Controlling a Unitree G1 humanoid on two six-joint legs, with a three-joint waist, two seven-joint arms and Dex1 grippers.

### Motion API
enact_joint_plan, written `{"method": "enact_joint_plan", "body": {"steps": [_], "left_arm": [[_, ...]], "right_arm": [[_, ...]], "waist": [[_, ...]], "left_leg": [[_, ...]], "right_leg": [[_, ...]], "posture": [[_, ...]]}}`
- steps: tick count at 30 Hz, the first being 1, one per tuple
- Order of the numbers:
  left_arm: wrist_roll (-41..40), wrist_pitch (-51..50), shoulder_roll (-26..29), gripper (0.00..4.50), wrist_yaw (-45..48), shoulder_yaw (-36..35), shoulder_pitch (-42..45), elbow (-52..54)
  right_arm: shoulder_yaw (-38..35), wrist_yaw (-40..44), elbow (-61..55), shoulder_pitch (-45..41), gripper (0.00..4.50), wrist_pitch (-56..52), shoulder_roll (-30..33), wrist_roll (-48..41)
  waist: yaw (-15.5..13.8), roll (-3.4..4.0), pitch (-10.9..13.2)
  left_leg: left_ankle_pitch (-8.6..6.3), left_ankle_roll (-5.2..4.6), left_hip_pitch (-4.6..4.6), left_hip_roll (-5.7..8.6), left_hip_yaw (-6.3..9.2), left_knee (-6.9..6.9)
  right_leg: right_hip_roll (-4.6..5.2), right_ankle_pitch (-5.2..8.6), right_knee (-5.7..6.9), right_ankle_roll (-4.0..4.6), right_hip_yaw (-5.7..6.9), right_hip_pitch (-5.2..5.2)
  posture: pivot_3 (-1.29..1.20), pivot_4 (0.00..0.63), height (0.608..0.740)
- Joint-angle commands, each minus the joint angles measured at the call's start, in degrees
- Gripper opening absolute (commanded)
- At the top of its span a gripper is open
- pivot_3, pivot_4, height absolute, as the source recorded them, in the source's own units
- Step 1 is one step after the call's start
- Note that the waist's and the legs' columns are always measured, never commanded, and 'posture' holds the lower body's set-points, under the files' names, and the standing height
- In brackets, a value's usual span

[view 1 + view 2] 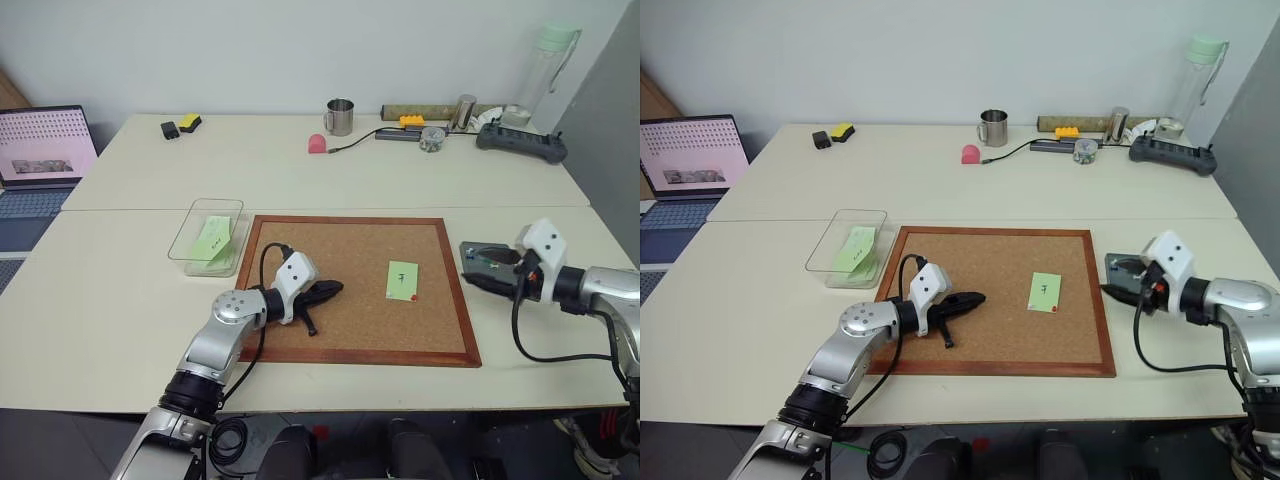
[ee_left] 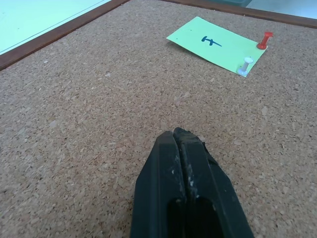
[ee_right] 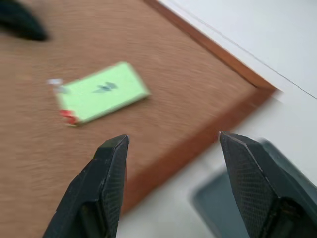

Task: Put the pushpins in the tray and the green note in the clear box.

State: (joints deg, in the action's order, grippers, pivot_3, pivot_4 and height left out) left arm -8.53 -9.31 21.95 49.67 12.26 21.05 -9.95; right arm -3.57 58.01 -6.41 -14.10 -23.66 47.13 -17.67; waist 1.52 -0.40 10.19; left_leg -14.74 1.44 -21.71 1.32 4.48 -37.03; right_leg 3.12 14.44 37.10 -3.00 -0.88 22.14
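The green note point(image 1: 402, 281), a pale green slip with a dark scribble near its middle, lies flat on the right half of the cork board point(image 1: 340, 330), pinned at one end by a red pushpin point(image 2: 264, 39) and a whitish pushpin point(image 2: 244, 66) standing at its two corners. The left gripper point(image 2: 177, 136) rests low over the cork with its black fingers pressed tight together, well apart from the note, while another green slip point(image 1: 213, 238) sits inside the clear box point(image 1: 190, 232) just off the board's left edge. Over on the right, the right gripper point(image 3: 171, 141) has its fingers spread wide with nothing between them, hovering above the dark grey tray point(image 1: 478, 259) beside the board's right frame.
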Motion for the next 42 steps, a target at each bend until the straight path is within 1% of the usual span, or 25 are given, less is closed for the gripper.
{"method": "enact_joint_plan", "body": {"steps": [1, 5, 12, 16, 18, 24, 27, 30, 35, 42], "left_arm": [[1.84, -0.63, 0.41, 0.00, 0.97, 1.98, -1.04, -2.28], [1.91, -0.61, 0.36, 0.00, 1.10, 2.10, -0.87, -2.46], [1.83, -0.75, 0.40, 0.00, 1.05, 2.14, -0.79, -2.43], [1.80, -0.91, 0.46, 0.00, 0.92, 2.10, -1.08, -2.08], [1.83, -0.96, 0.53, 0.00, 0.89, 2.14, -1.37, -1.86], [1.92, -1.15, 0.72, 0.00, 0.86, 2.22, -1.63, -1.68], [1.92, -1.16, 0.78, 0.00, 0.85, 2.25, -1.70, -1.56], [1.91, -1.17, 0.86, 0.00, 0.84, 2.26, -1.85, -1.35], [1.94, -1.18, 0.93, 0.00, 0.74, 2.19, -1.86, -1.58], [2.00, -1.09, 0.80, 0.00, 0.38, 2.23, -2.08, -1.78]], "right_arm": [[5.14, -0.62, -3.81, -0.22, 3.03, 2.36, -3.10, 1.77], [9.29, -2.27, -0.82, -1.66, 3.03, 4.86, -7.36, 4.30], [9.37, -1.95, 3.05, -2.63, 3.03, 6.90, -9.16, 4.82], [9.24, -1.90, 4.20, -2.83, 2.32, 7.53, -9.56, 4.70], [9.29, -1.69, 4.61, -2.56, 1.80, 7.92, -9.65, 4.69], [9.10, -1.36, 5.25, -2.32, 0.45, 7.97, -9.72, 4.23], [9.00, -0.97, 5.16, -2.14, 0.03, 7.98, -9.40, 4.13], [8.83, -0.07, 4.18, -1.70, 0.03, 7.60, -9.00, 3.59], [7.26, 0.30, 0.65, -1.71, 0.03, 5.48, -9.54, 0.30], [3.76, -3.04, -4.14, -0.59, 0.03, 0.10, -11.22, -4.99]], "waist": [[0.00, 0.00, 0.00], [-0.01, -0.02, -0.01], [-0.02, -0.02, -0.02], [0.00, -0.02, -0.02], [0.01, -0.02, -0.02], [0.00, -0.02, -0.02], [0.01, -0.02, -0.02], [0.00, -0.01, -0.02], [0.00, -0.01, -0.02], [-0.02, -0.01, -0.02]], "left_leg": [[0.00, 0.00, 0.00, 0.00, 0.00, 0.00], [0.00, 0.00, 0.00, 0.01, 0.02, 0.01], [0.00, 0.01, -0.01, 0.01, 0.09, 0.01], [0.00, 0.01, 0.00, 0.01, 0.09, 0.02], [0.00, 0.00, 0.00, 0.01, 0.09, 0.01], [0.00, 0.01, 0.00, 0.01, 0.10, 0.02], [0.00, 0.01, 0.00, 0.01, 0.10, 0.01], [0.00, 0.00, 0.00, 0.01, 0.10, 0.02], [0.00, 0.00, -0.01, 0.01, 0.11, 0.03], [0.00, 0.00, 0.00, 0.00, 0.15, 0.03]], "right_leg": [[0.00, 0.00, 0.00, 0.00, -0.02, 0.01], [0.00, 0.00, -0.01, 0.01, -0.01, 0.02], [0.01, -0.01, -0.01, 0.01, -0.02, 0.04], [0.00, -0.01, 0.01, 0.02, -0.01, 0.04], [0.00, -0.01, 0.00, 0.01, -0.02, 0.04], [0.00, -0.01, 0.01, 0.02, -0.01, 0.04], [0.00, -0.01, 0.01, 0.02, -0.03, 0.04], [0.00, -0.01, 0.01, 0.02, -0.02, 0.04], [0.00, -0.01, 0.00, 0.02, 0.00, 0.04], [0.00, -0.01, 0.00, 0.02, -0.01, 0.04]], "posture": [[0.00, 0.150, 0.740], [0.00, 0.150, 0.740], [0.00, 0.150, 0.740], [0.00, 0.150, 0.740], [0.00, 0.150, 0.740], [0.00, 0.150, 0.740], [0.00, 0.150, 0.740], [0.00, 0.150, 0.740], [0.00, 0.150, 0.740], [0.00, 0.150, 0.740]]}}
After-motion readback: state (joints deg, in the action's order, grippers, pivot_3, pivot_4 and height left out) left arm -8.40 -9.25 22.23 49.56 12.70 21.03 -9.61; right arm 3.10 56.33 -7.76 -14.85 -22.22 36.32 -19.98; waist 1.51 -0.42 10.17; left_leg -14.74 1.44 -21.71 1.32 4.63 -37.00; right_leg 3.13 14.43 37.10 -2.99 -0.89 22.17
